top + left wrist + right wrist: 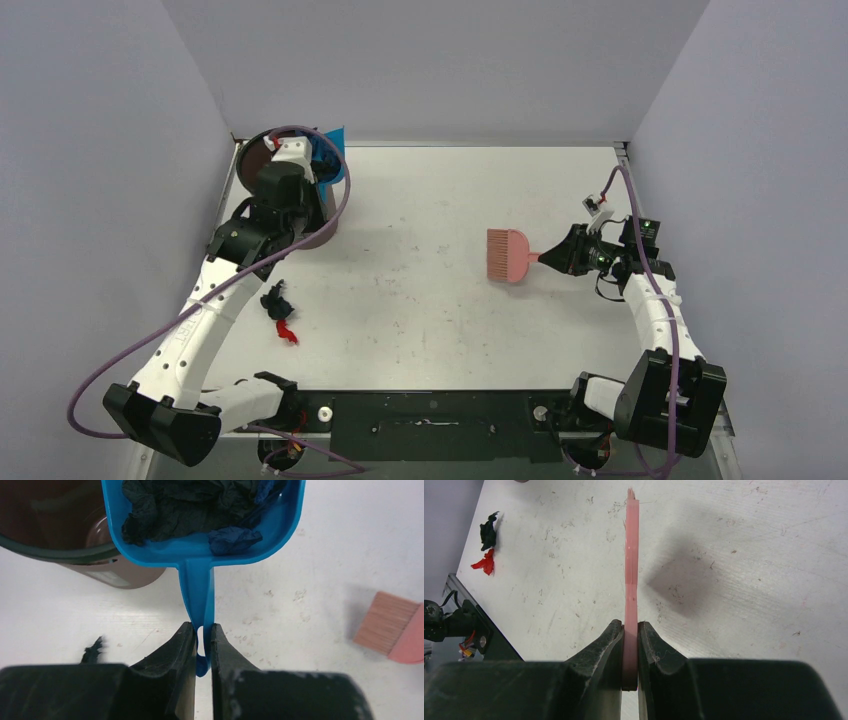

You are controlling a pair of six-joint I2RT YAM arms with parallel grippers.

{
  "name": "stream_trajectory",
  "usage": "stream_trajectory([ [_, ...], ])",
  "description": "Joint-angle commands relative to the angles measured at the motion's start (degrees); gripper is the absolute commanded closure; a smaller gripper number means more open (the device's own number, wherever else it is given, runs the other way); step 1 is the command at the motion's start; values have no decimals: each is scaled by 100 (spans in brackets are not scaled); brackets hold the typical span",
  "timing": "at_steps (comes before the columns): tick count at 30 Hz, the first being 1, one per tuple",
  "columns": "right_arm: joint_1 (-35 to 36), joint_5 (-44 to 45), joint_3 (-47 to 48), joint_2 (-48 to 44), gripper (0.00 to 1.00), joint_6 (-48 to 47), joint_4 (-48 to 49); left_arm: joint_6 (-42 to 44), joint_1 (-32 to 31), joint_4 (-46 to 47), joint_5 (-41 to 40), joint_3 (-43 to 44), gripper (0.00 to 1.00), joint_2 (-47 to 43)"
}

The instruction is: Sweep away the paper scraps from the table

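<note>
My left gripper (202, 630) is shut on the handle of the bright blue dustpan (200, 550), held at the rim of a brown bin (50, 525) at the table's far left. Several crumpled dark navy paper scraps (185, 505) lie inside the pan. My right gripper (630, 630) is shut on the handle of the pink brush (631, 555), held just above the white table (440, 320) at mid right, bristles pointing left (508, 255). One dark scrap (275, 299) lies on the table near the left arm.
A small red scrap (287, 331) lies beside the dark one; both show in the right wrist view (485, 562). The bin (318, 236) stands at the far left corner. Grey walls close three sides. A black rail (430, 415) runs along the near edge.
</note>
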Motion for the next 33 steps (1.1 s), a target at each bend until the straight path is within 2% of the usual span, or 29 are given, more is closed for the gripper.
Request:
stream_trajectory([
  [1,-33,-256,129,21,95,-204,146,-636,667,1035,1560,281,100,-61],
  [7,-33,-254,160,38,95,-309,55,-2026,1744,2240,3001,-53,100,-143],
  [11,-33,-223,165,22,95,-378,-7,-3076,2114,3268,3730,-479,100,-270],
  [19,-33,-250,182,56,95,-446,-68,-5716,2757,5939,4693,-1875,100,-284],
  [24,-41,-262,198,88,95,-527,-135,-7393,2882,7748,4579,-2730,100,-294],
  [28,-39,-285,192,75,95,-528,-132,-7897,2877,8388,4395,-3049,100,-357],
  [33,-42,-302,195,75,95,-527,-134,-7506,2884,8026,4327,-2979,100,-532],
])
